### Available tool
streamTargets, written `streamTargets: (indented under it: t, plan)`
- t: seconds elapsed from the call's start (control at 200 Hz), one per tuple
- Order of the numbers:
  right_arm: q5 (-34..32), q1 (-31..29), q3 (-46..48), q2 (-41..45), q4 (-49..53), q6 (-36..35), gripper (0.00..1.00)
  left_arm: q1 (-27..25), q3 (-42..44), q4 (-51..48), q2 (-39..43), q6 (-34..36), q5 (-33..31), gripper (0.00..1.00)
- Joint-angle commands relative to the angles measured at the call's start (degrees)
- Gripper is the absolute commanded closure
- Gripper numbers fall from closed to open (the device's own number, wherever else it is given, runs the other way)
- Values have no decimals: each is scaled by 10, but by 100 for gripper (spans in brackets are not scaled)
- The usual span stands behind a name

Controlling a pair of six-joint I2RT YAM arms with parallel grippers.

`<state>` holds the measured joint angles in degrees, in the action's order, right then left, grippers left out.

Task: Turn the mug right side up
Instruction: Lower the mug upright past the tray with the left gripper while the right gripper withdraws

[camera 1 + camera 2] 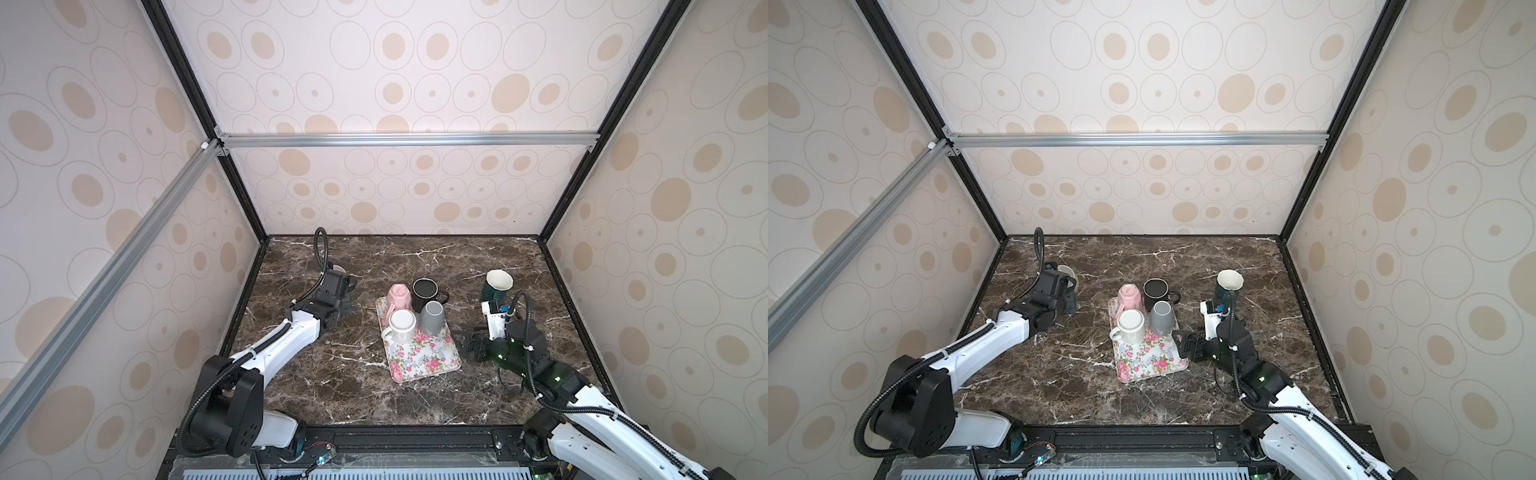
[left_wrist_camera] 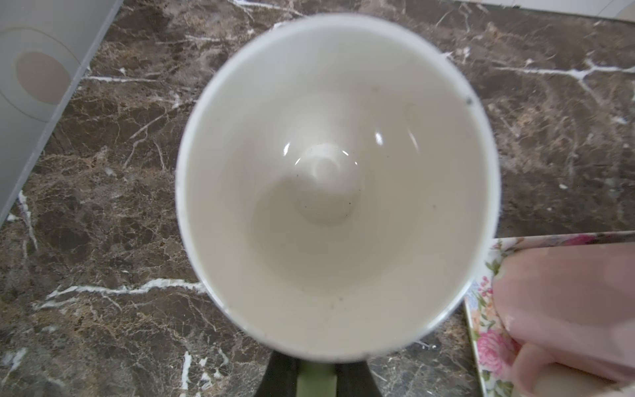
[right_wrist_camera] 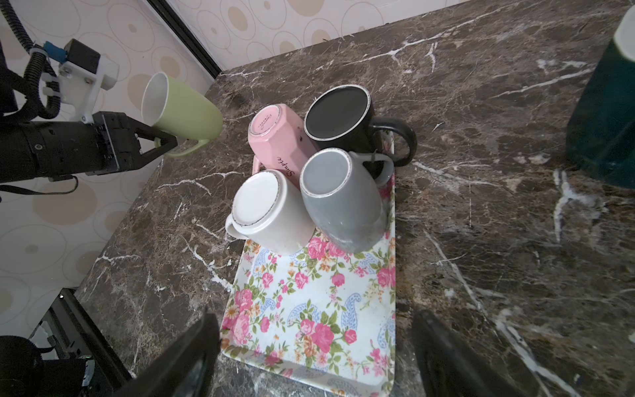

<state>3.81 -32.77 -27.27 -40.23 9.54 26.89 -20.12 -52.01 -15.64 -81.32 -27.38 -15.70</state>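
Green mug hangs by its handle in the closed left end effector (right end effector gapes wide, empty).

Four mugs at tray's far end, another mug to right

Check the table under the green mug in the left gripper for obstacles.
Nothing visible: bare table surrounds the green mug in the left gripper; the tray and pink mug sit aside.
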Motion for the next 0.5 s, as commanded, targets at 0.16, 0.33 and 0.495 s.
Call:
streamTargets:
  t: [0.16, 0.33, 0.495]
  plan:
    - [-29, -3, 4, -3, 22, -11, 10, 22, -60, 10, -31, 20, 38, 100]
    - [-29, -3, 2, -20, 18, -7, 10, 26, -68, 3, -55, 28, 48, 100]
    - [-27, -3, -1, -39, 18, -5, 10, 27, -77, -6, -77, 33, 57, 100]
